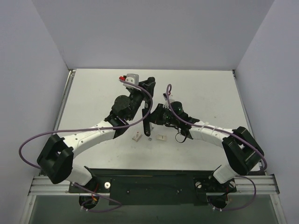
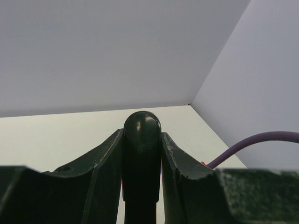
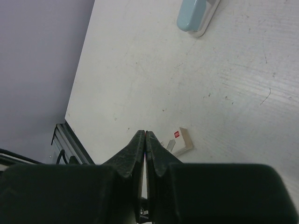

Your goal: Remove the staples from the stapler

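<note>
The black stapler (image 1: 147, 122) stands raised over the middle of the table, one long arm hanging down well above the surface. My left gripper (image 1: 143, 95) is shut on its upper end. In the left wrist view the rounded black stapler end (image 2: 141, 125) sits clamped between the fingers of the left gripper (image 2: 142, 142). My right gripper (image 1: 157, 115) is just right of the stapler's lower arm. In the right wrist view the right gripper (image 3: 145, 136) has its tips pressed together, and nothing shows between them. No staples are discernible.
A small white box with a red label (image 1: 137, 137) (image 3: 180, 140) lies below the stapler, and another small pale piece (image 1: 161, 137) lies to its right. A light blue and white object (image 3: 195, 15) lies farther off. Purple cables loop over both arms.
</note>
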Available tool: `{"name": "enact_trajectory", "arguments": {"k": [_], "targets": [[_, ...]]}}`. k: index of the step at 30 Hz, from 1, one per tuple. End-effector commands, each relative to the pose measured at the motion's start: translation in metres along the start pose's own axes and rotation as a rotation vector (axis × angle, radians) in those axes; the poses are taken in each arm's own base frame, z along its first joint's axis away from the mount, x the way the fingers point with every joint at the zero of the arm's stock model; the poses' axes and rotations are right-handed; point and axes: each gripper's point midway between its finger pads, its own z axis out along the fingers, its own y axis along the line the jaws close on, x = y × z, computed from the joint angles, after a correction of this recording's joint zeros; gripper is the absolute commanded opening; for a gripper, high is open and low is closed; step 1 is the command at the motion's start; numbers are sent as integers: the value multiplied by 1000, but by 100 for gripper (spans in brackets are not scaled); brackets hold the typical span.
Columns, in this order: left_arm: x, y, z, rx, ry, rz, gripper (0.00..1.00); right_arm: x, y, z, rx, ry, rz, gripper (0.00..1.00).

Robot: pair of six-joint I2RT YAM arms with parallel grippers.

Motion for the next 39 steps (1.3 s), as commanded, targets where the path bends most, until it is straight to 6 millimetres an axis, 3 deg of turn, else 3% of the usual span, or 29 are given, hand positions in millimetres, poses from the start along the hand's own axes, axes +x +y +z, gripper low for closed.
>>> {"name": "enact_trajectory", "arguments": {"k": [1, 10, 17, 26, 29, 39], "targets": [[-59, -20, 25, 75, -175, -64, 0, -35, 41, 2, -183, -69, -10, 0], [-23, -15, 57, 78, -98, -20, 0, -56, 42, 13, -211, -71, -40, 0], [-22, -11, 60, 81, -88, -21, 0, -56, 40, 17, -223, -58, -34, 0], [-39, -17, 41, 110, -78, -63, 0, -57, 46, 5, -223, -65, -38, 0], [-50, -22, 30, 131, -83, -93, 0, -57, 48, -6, -210, -72, -55, 0], [-61, -24, -11, 157, -61, -178, 0, -45, 70, -43, -174, -91, -154, 0]]}}
